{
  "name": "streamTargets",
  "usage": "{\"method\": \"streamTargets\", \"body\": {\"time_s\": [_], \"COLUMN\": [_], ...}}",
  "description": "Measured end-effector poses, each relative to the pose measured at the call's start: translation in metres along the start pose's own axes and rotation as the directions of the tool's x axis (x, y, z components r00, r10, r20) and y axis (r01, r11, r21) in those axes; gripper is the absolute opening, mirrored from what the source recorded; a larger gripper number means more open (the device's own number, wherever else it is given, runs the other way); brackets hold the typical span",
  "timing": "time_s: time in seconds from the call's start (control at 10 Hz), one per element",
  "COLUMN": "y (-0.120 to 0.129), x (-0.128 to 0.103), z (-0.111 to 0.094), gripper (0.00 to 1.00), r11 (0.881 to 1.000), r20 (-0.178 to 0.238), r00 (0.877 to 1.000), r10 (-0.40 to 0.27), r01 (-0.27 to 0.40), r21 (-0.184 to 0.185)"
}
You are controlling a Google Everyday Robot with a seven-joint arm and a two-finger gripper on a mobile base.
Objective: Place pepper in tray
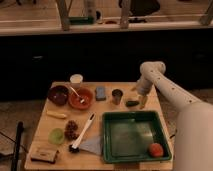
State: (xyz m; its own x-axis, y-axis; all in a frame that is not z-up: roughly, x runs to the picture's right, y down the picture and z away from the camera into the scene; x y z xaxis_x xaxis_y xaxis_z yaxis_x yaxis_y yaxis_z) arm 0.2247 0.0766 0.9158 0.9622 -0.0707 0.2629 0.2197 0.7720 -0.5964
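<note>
Open tray floor, tight corner by the pepper

The claw (142, 101) hangs over the far right part of the bench (102, 106), just beside the pepper (132, 103); a metal cup (117, 95) stands close on the pepper's other side. The tray (130, 137) floor is bare except for an orange fruit (156, 149) in its near right corner. A brush (82, 132) and a grey cloth (92, 145) crowd its left rim.
</note>
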Motion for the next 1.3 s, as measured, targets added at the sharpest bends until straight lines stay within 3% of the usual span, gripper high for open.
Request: {"method": "streamTargets", "body": {"time_s": [0.5, 0.6, 1.1, 1.3], "y": [-0.001, -0.001, 0.0, 0.0], "x": [0.005, 0.005, 0.004, 0.002], "z": [0.027, 0.03, 0.039, 0.037], "gripper": [0.79, 0.73, 0.2, 0.04], "r11": [1.0, 1.0, 1.0, 1.0], "r20": [0.034, 0.039, 0.058, 0.058], "r00": [0.999, 0.999, 0.998, 0.998], "r10": [0.004, 0.002, -0.009, -0.016], "r01": [-0.003, -0.002, 0.01, 0.017], "r21": [-0.017, -0.019, -0.023, -0.021]}}
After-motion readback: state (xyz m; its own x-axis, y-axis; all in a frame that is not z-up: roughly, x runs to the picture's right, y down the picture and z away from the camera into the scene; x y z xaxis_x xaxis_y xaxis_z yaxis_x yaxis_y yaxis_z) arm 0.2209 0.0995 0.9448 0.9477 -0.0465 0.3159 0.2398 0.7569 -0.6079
